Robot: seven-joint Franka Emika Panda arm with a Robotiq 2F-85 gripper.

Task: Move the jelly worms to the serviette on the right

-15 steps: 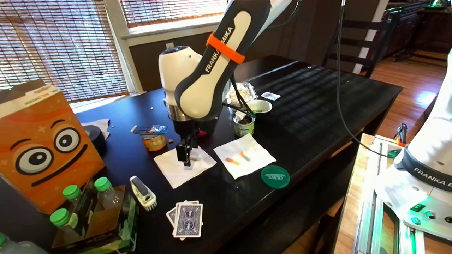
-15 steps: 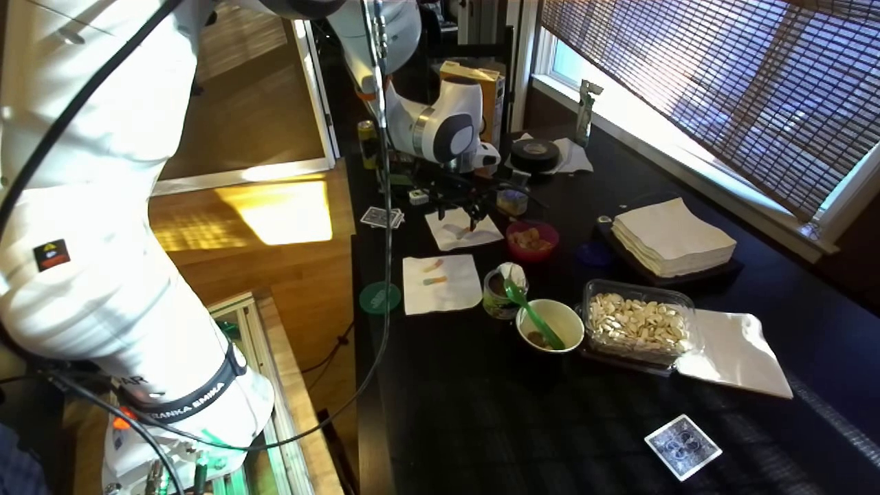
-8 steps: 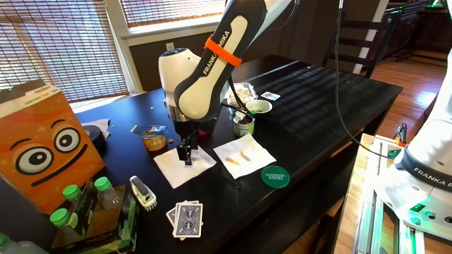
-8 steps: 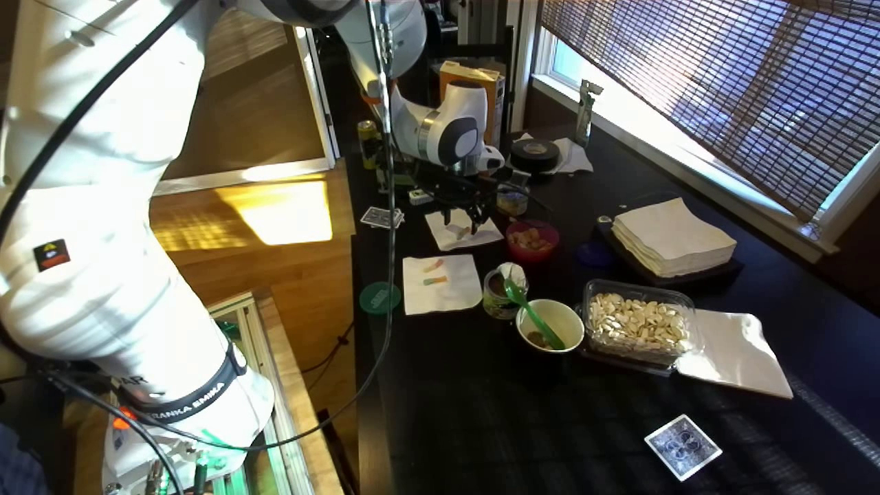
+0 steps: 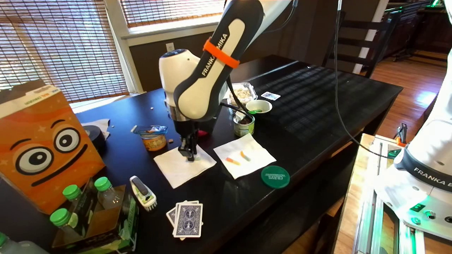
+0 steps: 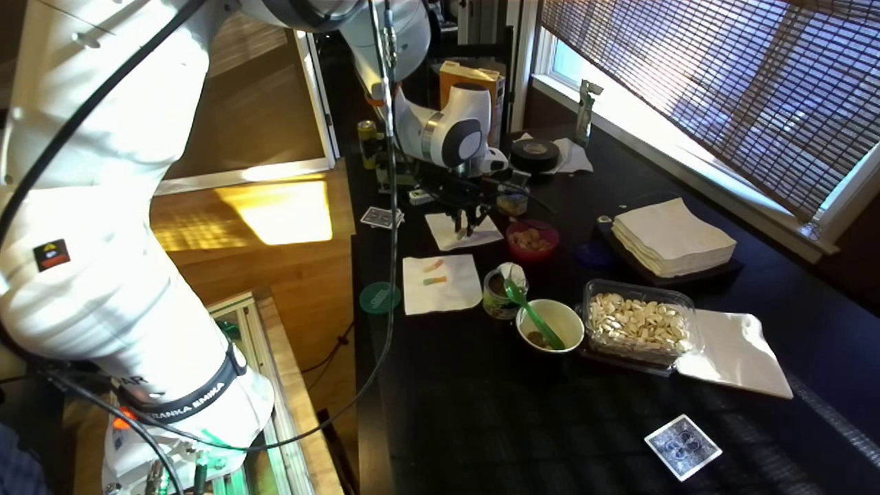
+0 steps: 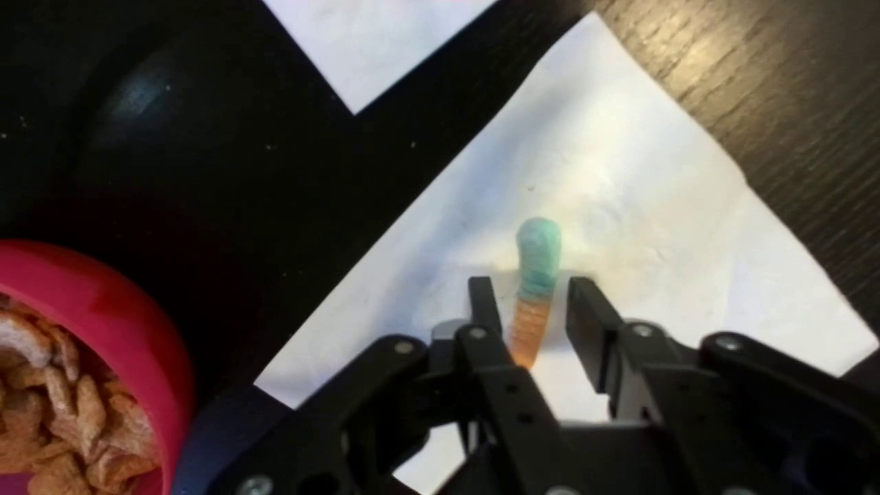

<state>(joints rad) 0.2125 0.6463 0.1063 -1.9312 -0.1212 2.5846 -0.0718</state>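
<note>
Black and jointed, the claw stands narrower than a moment ago, its tips on either side of one jelly worm (slim gaps of white paper show at the tips in the wrist view). Blue-green at one end, ridged orange at the other, that worm lies on a creased white napkin, one corner toward a red bowl. Just beside, two more jelly worms, one reddish to yellow, one orange to green, rest on a second serviette, near a green lid by the edge of the surface.
</note>
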